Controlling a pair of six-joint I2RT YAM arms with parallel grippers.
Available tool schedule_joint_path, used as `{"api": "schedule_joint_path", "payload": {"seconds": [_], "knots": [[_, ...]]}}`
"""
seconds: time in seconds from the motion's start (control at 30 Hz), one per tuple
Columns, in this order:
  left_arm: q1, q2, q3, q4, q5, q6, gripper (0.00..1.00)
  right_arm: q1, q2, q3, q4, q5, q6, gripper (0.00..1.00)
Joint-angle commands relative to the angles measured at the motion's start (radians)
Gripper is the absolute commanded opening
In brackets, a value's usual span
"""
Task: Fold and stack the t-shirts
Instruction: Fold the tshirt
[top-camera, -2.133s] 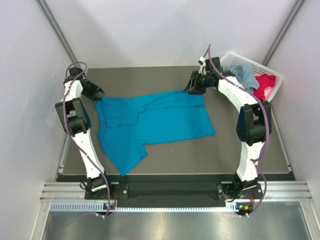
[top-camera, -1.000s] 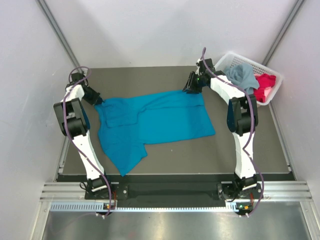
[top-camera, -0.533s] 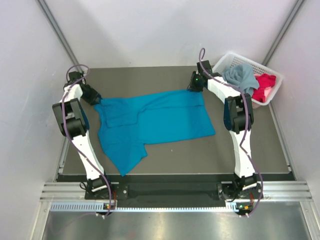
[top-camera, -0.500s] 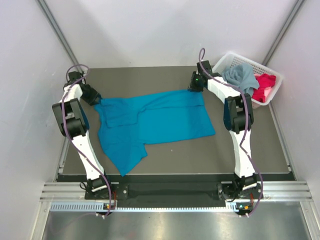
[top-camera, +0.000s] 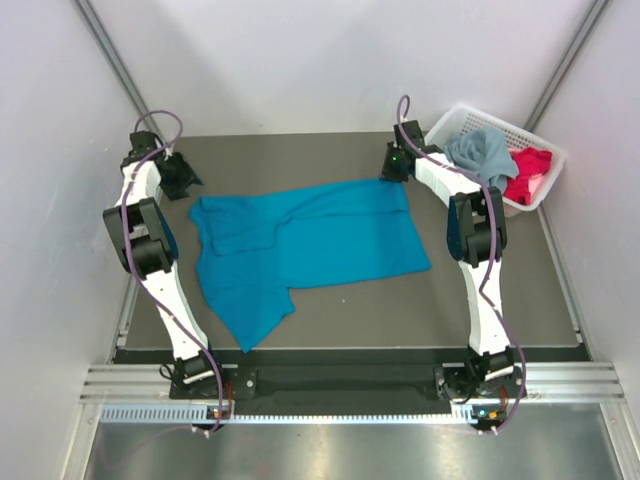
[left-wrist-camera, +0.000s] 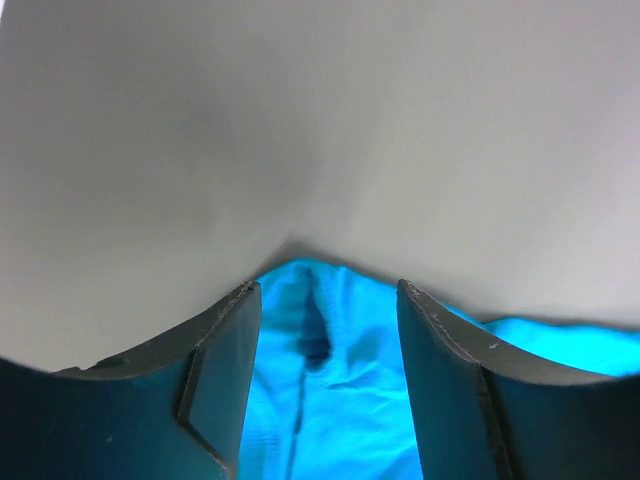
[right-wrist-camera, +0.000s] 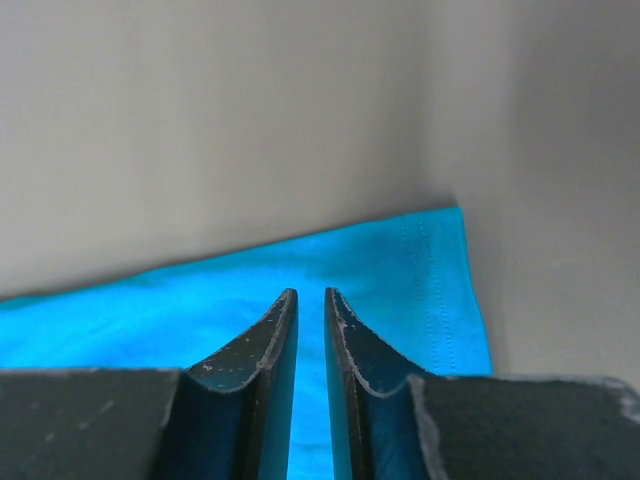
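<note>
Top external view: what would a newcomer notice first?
The bright teal-blue t-shirt lies spread out and rumpled across the middle of the dark table. An arm reaches to each of its far corners: the left gripper is open just beyond the far left corner, and the right gripper is nearly closed at the far right one. A white basket in the far right corner holds a grey-blue shirt and a red-pink shirt.
</note>
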Motion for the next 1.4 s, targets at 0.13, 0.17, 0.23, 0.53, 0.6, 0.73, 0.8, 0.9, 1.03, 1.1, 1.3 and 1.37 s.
{"api": "schedule_joint_path", "payload": {"seconds": [0.13, 0.17, 0.23, 0.53, 0.6, 0.73, 0.8, 0.9, 1.03, 1.1, 1.3, 1.37], "knots": [[0.008, 0.070, 0.069, -0.048, 0.066, 0.228, 0.59, -0.014, 0.017, 0.030, 0.035, -0.020, -0.001, 0.17], [0.009, 0.080, 0.074, -0.052, 0.075, 0.242, 0.59, -0.016, 0.017, 0.029, 0.036, -0.022, 0.001, 0.16], [0.008, 0.083, 0.066, -0.043, 0.096, 0.248, 0.59, -0.018, 0.018, 0.029, 0.040, -0.028, 0.002, 0.16], [0.006, 0.083, 0.017, -0.051, 0.084, 0.250, 0.38, -0.019, 0.017, 0.013, 0.047, -0.040, 0.010, 0.15], [0.006, 0.075, 0.000, -0.048, 0.066, 0.244, 0.36, -0.019, 0.018, 0.006, 0.049, -0.040, 0.013, 0.15], [0.008, 0.081, 0.005, -0.035, 0.052, 0.219, 0.18, -0.019, 0.029, -0.008, 0.050, -0.042, 0.036, 0.14], [0.009, 0.092, 0.020, -0.023, 0.050, 0.190, 0.09, -0.019, 0.036, -0.014, 0.052, -0.040, 0.054, 0.11], [0.009, 0.097, 0.011, 0.038, 0.058, 0.138, 0.00, -0.019, 0.049, -0.022, 0.050, -0.036, 0.085, 0.06], [0.011, 0.098, -0.020, 0.158, 0.112, 0.057, 0.00, -0.024, 0.073, -0.025, 0.052, -0.017, 0.131, 0.02], [0.012, 0.098, -0.032, 0.239, 0.148, 0.006, 0.00, -0.024, 0.095, -0.014, 0.052, -0.013, 0.142, 0.01], [0.026, 0.121, -0.028, 0.391, 0.211, -0.097, 0.00, -0.030, 0.174, 0.111, 0.050, 0.004, 0.174, 0.00], [0.035, 0.136, -0.014, 0.411, 0.213, -0.123, 0.00, -0.034, 0.193, 0.142, 0.052, 0.009, 0.183, 0.00]]}}
